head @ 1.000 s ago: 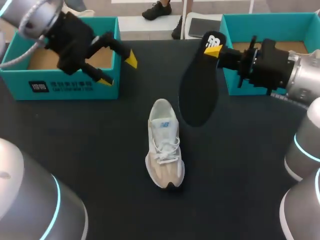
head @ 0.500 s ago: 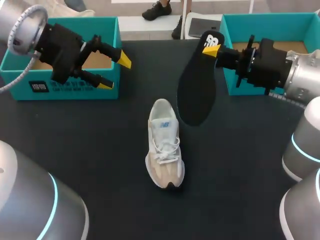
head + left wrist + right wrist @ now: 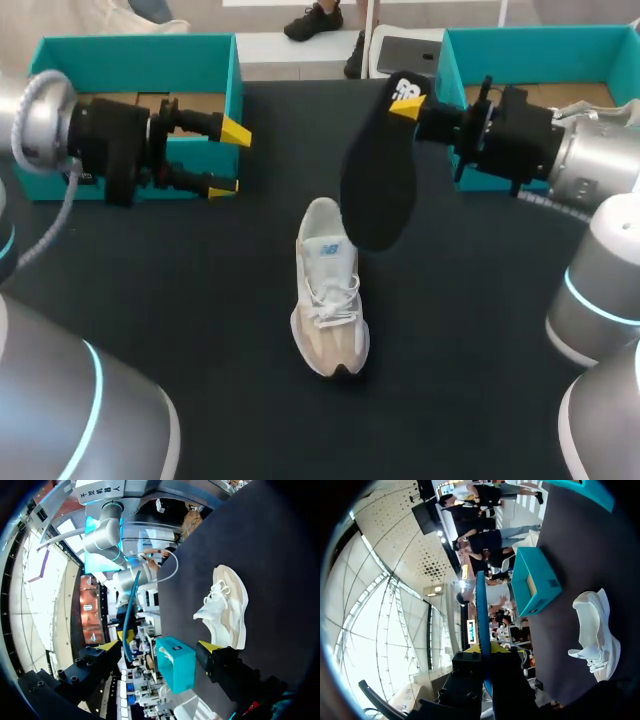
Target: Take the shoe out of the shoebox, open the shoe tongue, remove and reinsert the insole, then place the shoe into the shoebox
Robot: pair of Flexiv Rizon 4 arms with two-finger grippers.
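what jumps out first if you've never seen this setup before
The black insole catches the eye first, hanging in the air over the table from the right pincer, which is shut on its top end. Next is the pale shoe lying alone in the middle of the table, with the left pincer open and empty in front of the left teal box.

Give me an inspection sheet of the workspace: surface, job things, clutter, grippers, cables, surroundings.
Surface: black table.
Job's things: white shoe upright mid-table; black insole held in the air near its heel; left shoebox and right shoebox, both open.
Clutter: nothing seen.
Grippers: left gripper open, empty, before the left shoebox; right gripper shut on the insole's heel end.
Cables: grey cable by the left arm.
Surroundings: busy hall with people beyond the table.
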